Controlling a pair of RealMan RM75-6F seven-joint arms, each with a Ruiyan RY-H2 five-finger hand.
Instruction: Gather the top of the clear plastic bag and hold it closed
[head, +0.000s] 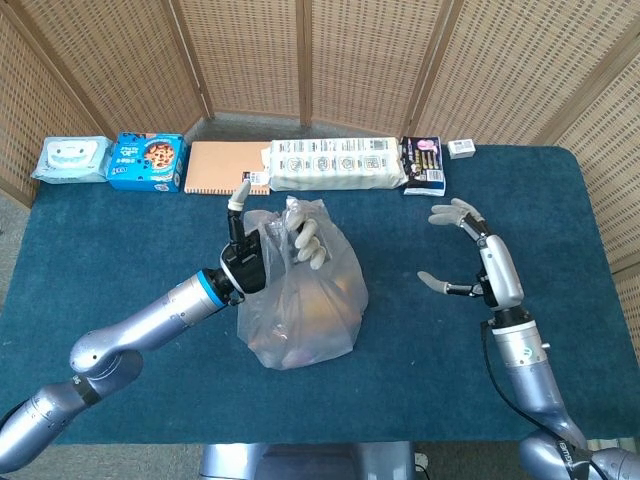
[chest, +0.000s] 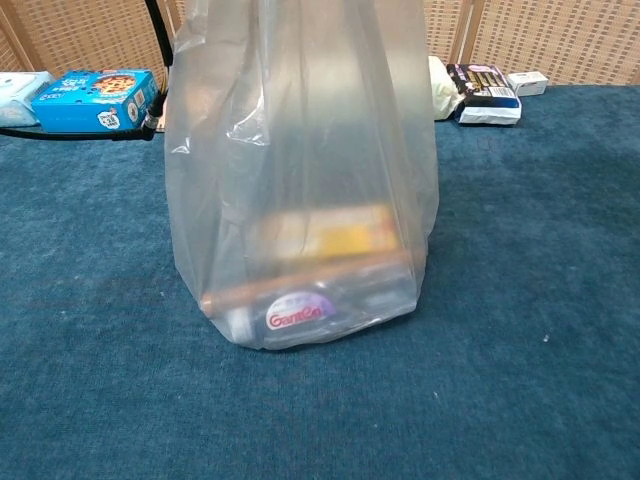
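I see the clear plastic bag (head: 305, 300) standing upright on the table, its top drawn into a narrow bunch gripped in my left hand (head: 262, 250), so the film hangs straight down below that hand. Well apart to the side of my right hand (head: 478, 262). Through the film, low down, sit an orange-yellow box and a small packet with red lettering.
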